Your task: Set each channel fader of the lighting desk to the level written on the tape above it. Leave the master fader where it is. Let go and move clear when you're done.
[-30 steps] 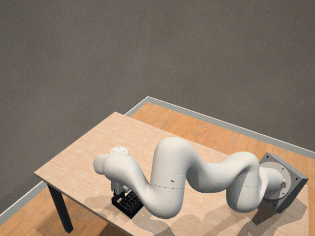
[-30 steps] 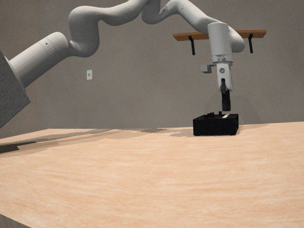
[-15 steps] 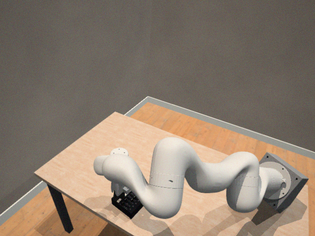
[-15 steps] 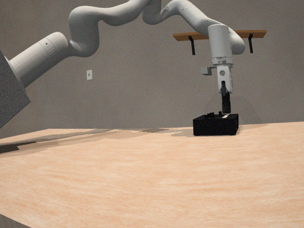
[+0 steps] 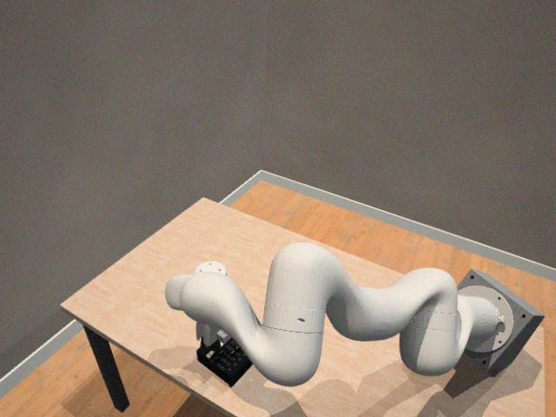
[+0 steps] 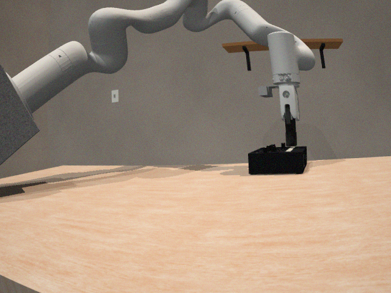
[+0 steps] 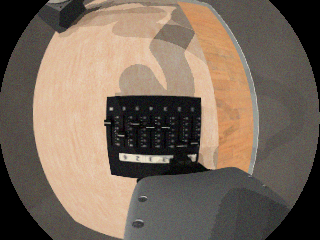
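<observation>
The black lighting desk [image 5: 231, 377] [image 6: 274, 163] [image 7: 150, 170] sits on the table. In the wrist view it appears upside down. The fader at the far left [image 7: 107, 122] looks like the master. Of the channel faders, one [image 7: 121, 135] is lower than its three neighbours [image 7: 136, 124] [image 7: 150, 127] [image 7: 165, 127], and the two rightmost [image 7: 181, 146] [image 7: 194, 143] are nearest the tape. The white tape [image 6: 289, 149] [image 7: 137, 158] bears numbers too blurred to read surely; its right part is hidden. My gripper [image 6: 291, 145] [image 7: 178, 159] is shut and empty, its tips just above the tape's right part.
The wooden table [image 5: 148, 278] [image 6: 189, 236] [image 7: 70, 125] has the arm's grey base [image 5: 507, 359] [image 6: 15, 126] at one end. The desk is near the table's long edge. A wooden shelf [image 6: 328, 43] and a white wall plate [image 6: 115, 91] are on the wall behind.
</observation>
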`<state>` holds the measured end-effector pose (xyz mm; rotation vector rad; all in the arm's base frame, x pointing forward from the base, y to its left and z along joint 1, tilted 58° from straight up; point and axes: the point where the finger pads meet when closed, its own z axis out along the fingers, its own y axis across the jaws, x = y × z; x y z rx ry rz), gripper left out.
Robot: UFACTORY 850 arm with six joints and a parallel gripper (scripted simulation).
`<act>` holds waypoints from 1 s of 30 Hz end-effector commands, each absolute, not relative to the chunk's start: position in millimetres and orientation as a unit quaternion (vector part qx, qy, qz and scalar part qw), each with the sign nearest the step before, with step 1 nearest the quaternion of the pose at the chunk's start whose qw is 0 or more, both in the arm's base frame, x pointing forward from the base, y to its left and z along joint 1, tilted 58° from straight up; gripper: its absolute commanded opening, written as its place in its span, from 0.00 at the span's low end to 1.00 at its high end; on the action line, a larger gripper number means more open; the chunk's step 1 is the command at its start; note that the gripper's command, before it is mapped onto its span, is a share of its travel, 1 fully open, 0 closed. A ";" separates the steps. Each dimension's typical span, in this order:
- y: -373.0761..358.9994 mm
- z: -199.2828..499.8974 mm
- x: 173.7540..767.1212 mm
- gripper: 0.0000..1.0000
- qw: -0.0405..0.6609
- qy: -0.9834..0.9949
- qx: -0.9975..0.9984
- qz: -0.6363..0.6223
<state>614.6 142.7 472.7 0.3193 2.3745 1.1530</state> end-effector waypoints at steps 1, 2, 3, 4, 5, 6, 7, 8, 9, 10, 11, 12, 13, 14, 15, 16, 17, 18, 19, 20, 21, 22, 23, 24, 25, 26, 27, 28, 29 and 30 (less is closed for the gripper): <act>142.4 473.4 614.8 0.00 0.240 0.867 0.117 0.421; 142.5 473.4 614.7 0.00 0.240 0.867 0.117 0.421; 142.5 473.4 614.6 0.00 0.240 0.867 0.117 0.421; 142.6 473.3 614.5 0.00 0.240 0.867 0.117 0.421; 142.7 473.3 614.3 0.00 0.240 0.867 0.117 0.421; 142.7 473.2 614.1 0.00 0.240 0.867 0.117 0.421; 142.9 473.1 613.9 0.00 0.240 0.867 0.117 0.421; 143.0 473.0 613.7 0.00 0.240 0.867 0.117 0.421; 143.1 472.9 613.4 0.00 0.240 0.867 0.117 0.421; 143.3 472.8 613.0 0.00 0.240 0.867 0.117 0.421; 143.4 472.7 612.7 0.00 0.240 0.867 0.117 0.421; 143.6 472.5 612.3 0.00 0.240 0.867 0.117 0.421; 143.6 472.5 612.3 0.00 0.240 0.867 0.117 0.421; 143.6 472.5 612.3 0.00 0.240 0.867 0.117 0.421; 143.8 472.4 611.9 0.00 0.240 0.867 0.117 0.421; 144.0 472.2 611.4 0.00 0.240 0.867 0.117 0.421; 144.2 472.0 611.0 0.00 0.240 0.867 0.117 0.421; 144.5 471.9 610.5 0.00 0.240 0.867 0.117 0.421; 144.7 471.7 610.0 0.00 0.240 0.867 0.117 0.421; 144.9 471.5 609.5 0.00 0.240 0.867 0.117 0.421; 145.2 471.3 609.0 0.00 0.240 0.867 0.117 0.421; 145.4 471.1 608.4 0.00 0.240 0.867 0.117 0.421; 145.7 470.9 607.9 0.00 0.240 0.867 0.117 0.421; 145.9 470.7 607.4 0.00 0.240 0.867 0.117 0.421; 146.2 470.5 606.9 0.00 0.240 0.867 0.117 0.421; 146.4 470.3 606.4 0.00 0.240 0.867 0.117 0.421; 146.6 470.2 605.9 0.00 0.240 0.867 0.117 0.421; 146.9 470.0 605.4 0.00 0.240 0.867 0.117 0.421; 147.1 469.8 605.0 0.00 0.240 0.867 0.117 0.421; 147.1 469.8 605.0 0.00 0.240 0.867 0.117 0.421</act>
